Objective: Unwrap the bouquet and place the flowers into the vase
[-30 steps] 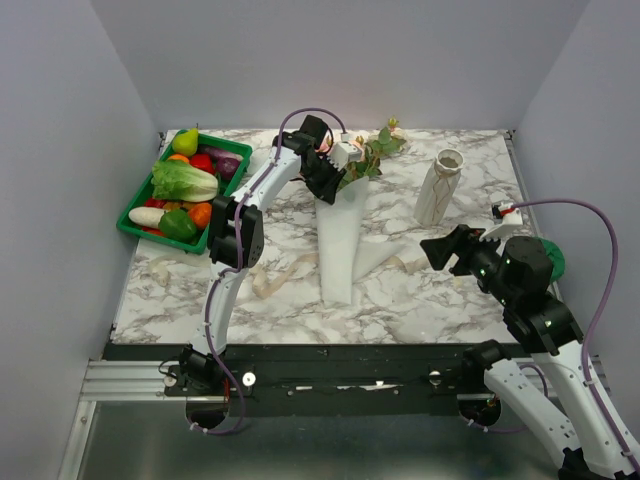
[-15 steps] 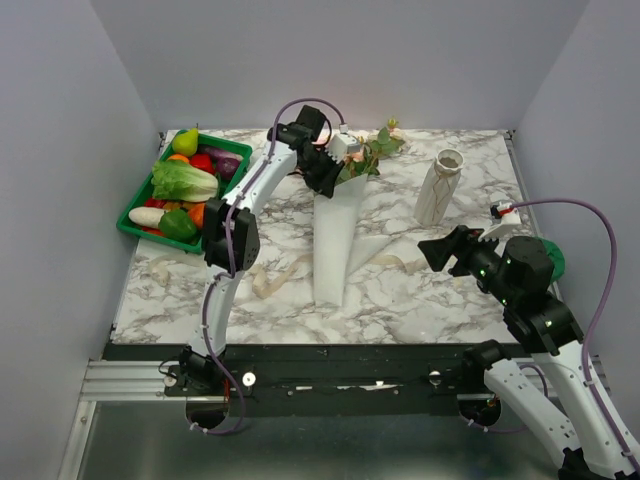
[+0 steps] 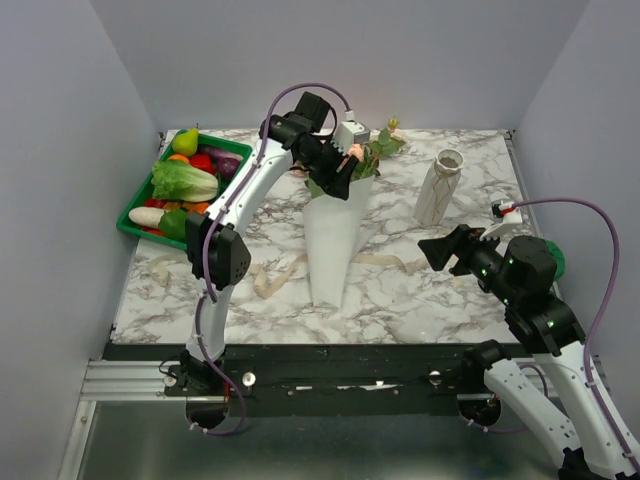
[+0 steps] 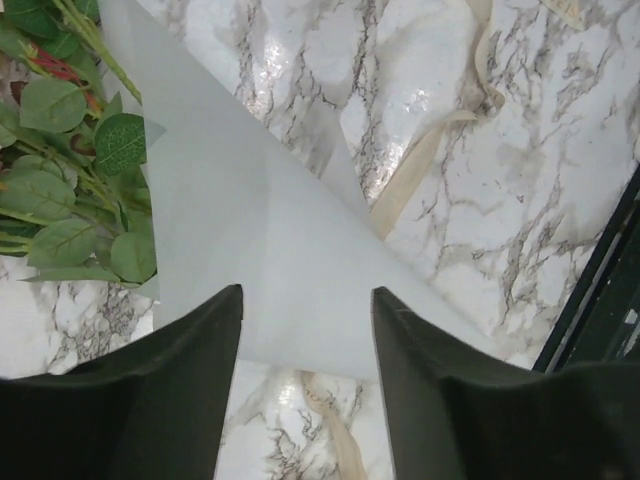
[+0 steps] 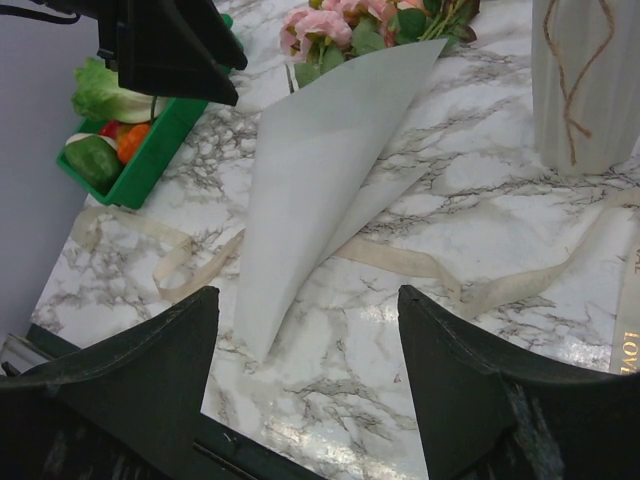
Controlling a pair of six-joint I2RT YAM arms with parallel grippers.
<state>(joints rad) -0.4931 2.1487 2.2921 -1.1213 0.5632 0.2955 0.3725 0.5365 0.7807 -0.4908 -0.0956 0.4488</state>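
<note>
One bouquet [image 4: 262,225] lies beneath the left pincer [image 4: 306,293].

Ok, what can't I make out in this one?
- Lower stems: hidden inside the paper cone in every view.
- Rose heads: in the top view, mostly covered by the left pincer. The left wrist view shows only leaves.
- Vase mouth: in the right wrist view, cut off by the top edge.

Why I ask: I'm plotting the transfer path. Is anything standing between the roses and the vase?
Nothing visible stands on the bare marble tabletop between the pink roses with green leaves and the slim cream-white marbled vase. Their stems run into the white paper cone, though.
</note>
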